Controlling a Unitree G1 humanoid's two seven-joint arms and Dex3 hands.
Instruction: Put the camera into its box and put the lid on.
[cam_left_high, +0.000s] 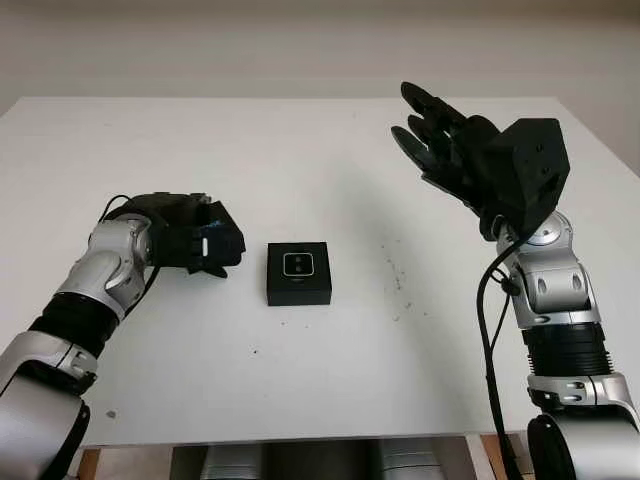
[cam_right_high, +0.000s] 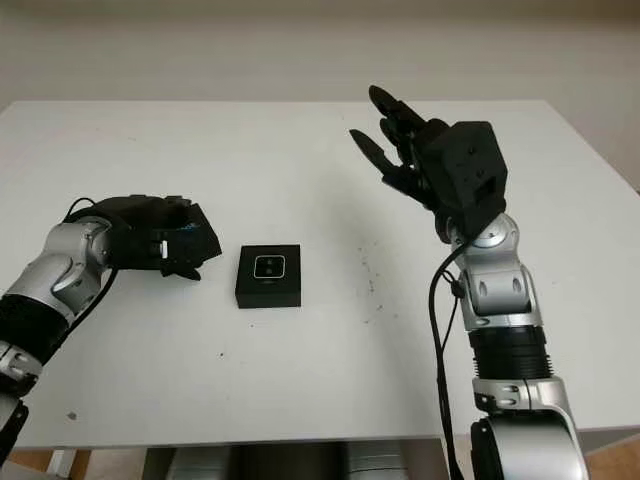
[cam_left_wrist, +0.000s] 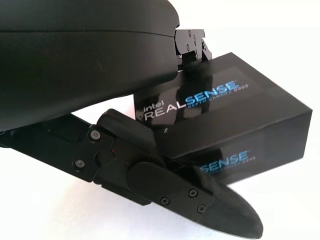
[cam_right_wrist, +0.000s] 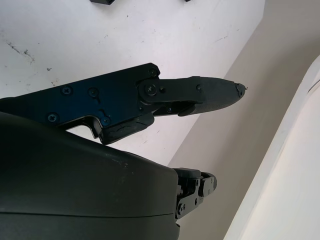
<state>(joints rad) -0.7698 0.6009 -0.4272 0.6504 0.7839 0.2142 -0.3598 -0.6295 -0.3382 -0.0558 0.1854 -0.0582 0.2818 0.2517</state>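
While the camera (cam_left_high: 299, 264) already sits in its box (cam_left_high: 299, 289), my left hand (cam_left_high: 190, 243) (at nine o'clock) clamps the lid (cam_left_wrist: 235, 117); my right hand (cam_left_high: 440, 140) hovers empty, at two o'clock.

Left hand (cam_left_high: 200, 245) lying low over the table at the left, forearm angling in from the bottom-left corner, fingers (cam_left_wrist: 200, 197) clamping around the lid (cam_left_wrist: 235, 125), black shell turned toward the centre. Right hand (cam_left_high: 440, 135) hanging raised above the table's right side, holding nothing, palm facing forward and left, forearm standing nearly upright from the bottom-right corner, wrist bending the hand back.
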